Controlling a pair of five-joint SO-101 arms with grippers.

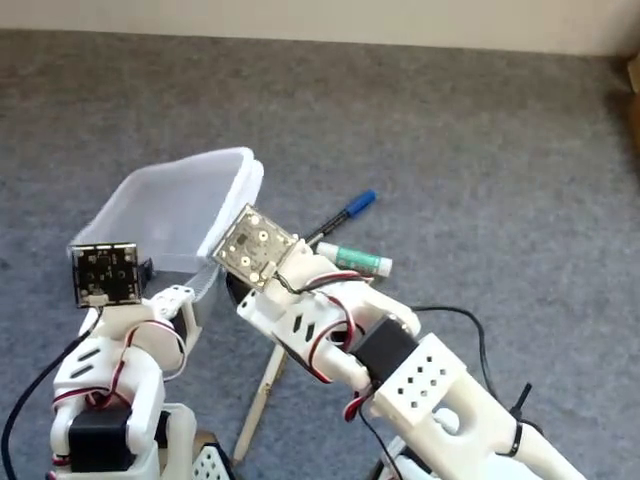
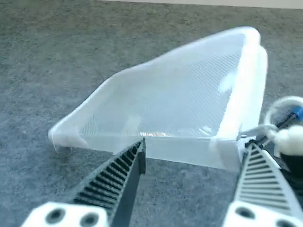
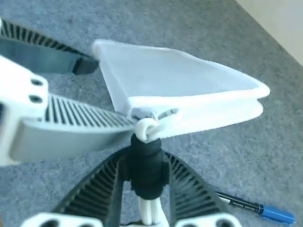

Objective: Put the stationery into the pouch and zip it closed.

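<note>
Pouch point(image 1: 175, 210) (translucent) has its zipper pull point(image 3: 147, 163) pinched by right fingers point(image 3: 187, 187); left fingers point(image 2: 118, 179) spread beside it.

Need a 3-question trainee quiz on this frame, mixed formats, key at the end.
1. True or false: the right gripper is shut on the zip pull.
2. What lies on the table outside the pouch? A) a marker and a glue stick B) scissors C) an eraser
3. Fill in: the left gripper, at the pouch's edge, is ____ (open/shut).
Key: 1 true; 2 A; 3 open.
</note>
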